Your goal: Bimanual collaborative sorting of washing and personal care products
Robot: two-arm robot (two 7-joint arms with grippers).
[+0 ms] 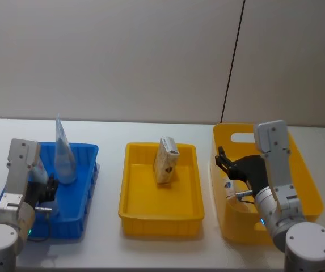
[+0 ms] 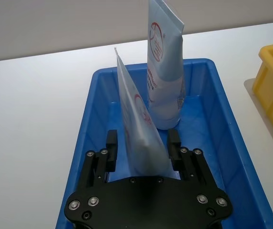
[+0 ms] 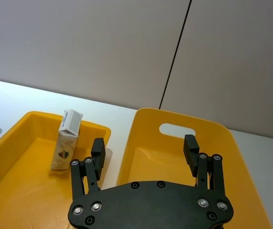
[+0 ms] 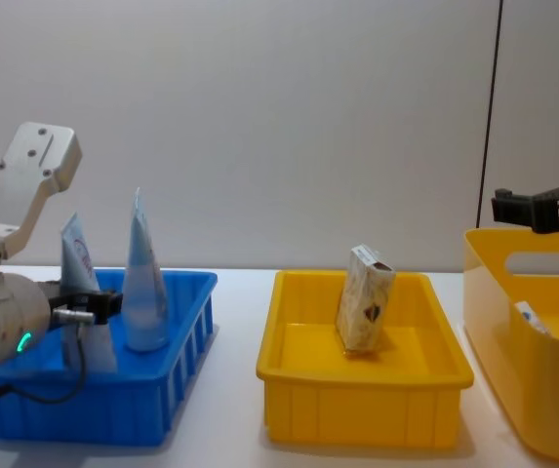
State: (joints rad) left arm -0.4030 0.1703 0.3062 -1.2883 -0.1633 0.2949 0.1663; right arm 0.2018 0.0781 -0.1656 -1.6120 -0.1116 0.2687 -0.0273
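Two tubes: nearer tube [image 2: 136, 114] leans and farther tube [image 2: 165, 81] stands upright in the blue bin [image 2: 207, 109], 8 o'clock on the bench [image 1: 111, 136].
Left claw [image 2: 143, 136]: spread astride the nearer tube's base, not pinching.
Carton [image 1: 166, 160]: leaning in the yellow tray [image 1: 151, 215], 6 o'clock.
Right claw [image 3: 144, 144]: spread, empty, over the deep bin [image 3: 174, 157], 4 o'clock.
Remaining: probably the pale item [image 4: 528, 314] inside that bin.

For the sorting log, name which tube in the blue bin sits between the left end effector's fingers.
The nearer, leaning tube, straddled by the left end effector; the other tube stands upright behind it.
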